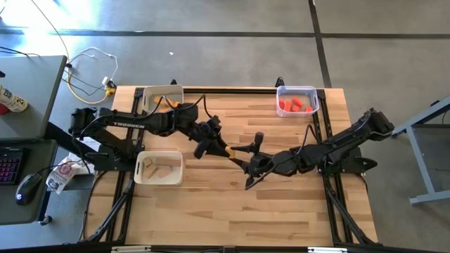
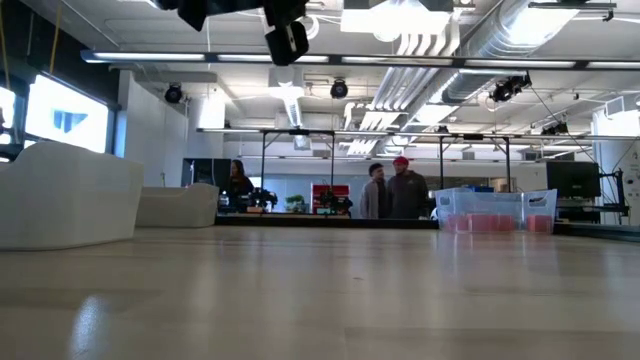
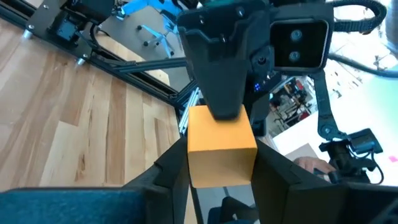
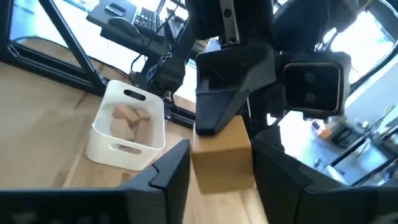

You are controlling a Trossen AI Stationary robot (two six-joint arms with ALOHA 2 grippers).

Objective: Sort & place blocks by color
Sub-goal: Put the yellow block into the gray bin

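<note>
An orange block (image 1: pixel 228 150) hangs above the middle of the table between my two grippers. My left gripper (image 1: pixel 216 145) comes at it from the left and my right gripper (image 1: pixel 244 159) from the right. Only the left is shut on it. The block shows large in the left wrist view (image 3: pixel 221 146) and in the right wrist view (image 4: pixel 222 155). The plain wood blocks (image 4: pixel 134 119) lie in a white bin (image 1: pixel 158 167). The red blocks (image 1: pixel 295 105) lie in a clear bin (image 1: pixel 297 100). My left gripper pinches the orange block's two opposite side faces (image 3: pixel 191 155) between its two fingers, coming roughly level from the table's left. The block is lifted clear of the table. My right gripper is opening to let go of the same block's other two side faces (image 4: pixel 196 163), coming from the table's right. One finger of each gripper (image 3: pixel 217 68) lies over a face that the other leaves free.
A second white bin (image 1: pixel 160 98) stands at the far left with an orange piece in it. Bare wood tabletop (image 1: pixel 232 211) lies below and in front of the grippers. People stand in the room far behind the table (image 2: pixel 390 190).
</note>
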